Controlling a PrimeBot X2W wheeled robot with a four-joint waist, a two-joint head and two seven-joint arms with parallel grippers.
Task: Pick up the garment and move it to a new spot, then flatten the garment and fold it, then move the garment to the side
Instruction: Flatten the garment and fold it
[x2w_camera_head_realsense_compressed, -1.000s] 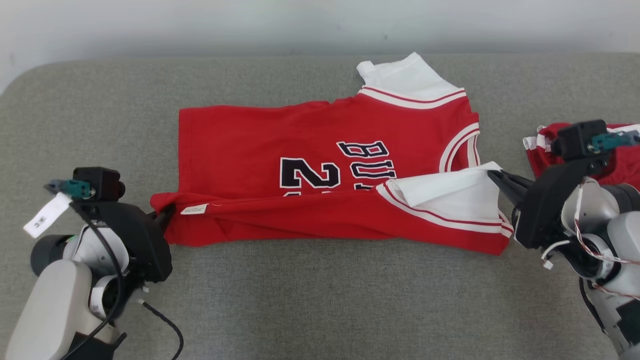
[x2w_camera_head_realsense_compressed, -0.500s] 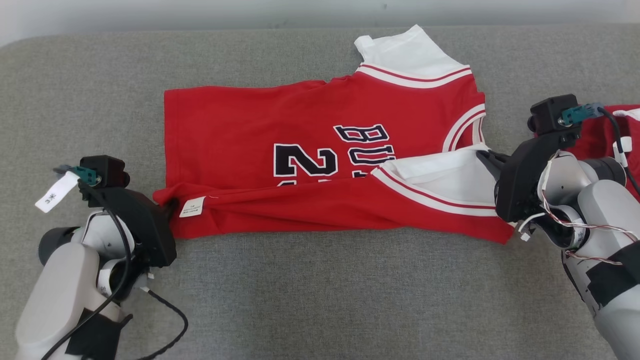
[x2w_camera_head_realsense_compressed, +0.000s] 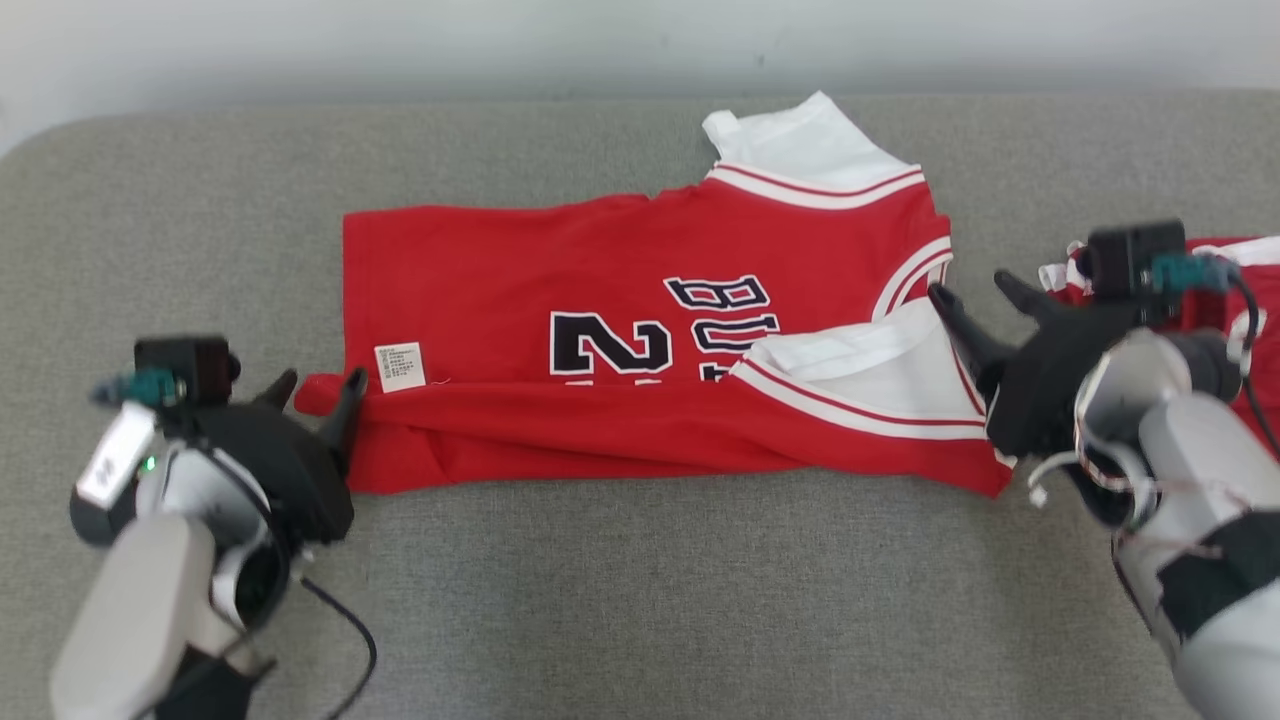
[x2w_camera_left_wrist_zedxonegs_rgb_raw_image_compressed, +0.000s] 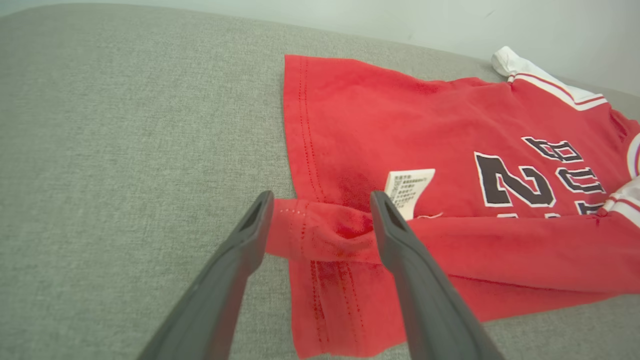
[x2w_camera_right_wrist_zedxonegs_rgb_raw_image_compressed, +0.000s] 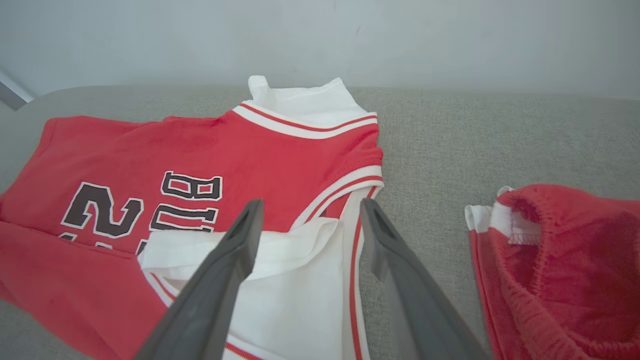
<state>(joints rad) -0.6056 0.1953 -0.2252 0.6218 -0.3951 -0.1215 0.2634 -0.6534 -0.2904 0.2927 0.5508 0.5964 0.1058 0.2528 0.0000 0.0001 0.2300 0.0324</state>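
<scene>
On the grey padded surface (x2w_camera_head_realsense_compressed: 640, 600) before us, the red jersey (x2w_camera_head_realsense_compressed: 480, 280) lies spread sideways, its near long edge turned over onto the body in a band that hides the lower part of the number print. We let go at both ends. Our left gripper (x2w_camera_head_realsense_compressed: 320, 382) stands with its fingers spread and the bunched hem corner lying loose between them. Our right gripper (x2w_camera_head_realsense_compressed: 970, 288) hangs open just over the white sleeve (x2w_camera_head_realsense_compressed: 880, 375), grasping nothing. We judge the first lengthwise fold laid, so a smoothing of the lumpy hem end or the next fold can follow. Against a second ago, both pairs of fingers, then clamped on the cloth, are parted, and the care label (x2w_camera_head_realsense_compressed: 399, 366), then lying along the fold, now sits up on the red body. The whole view has shifted a little too, which is our head moving, not the jersey. A second red garment (x2w_camera_right_wrist_zedxonegs_rgb_raw_image_compressed: 560, 260) lies apart on our right
</scene>
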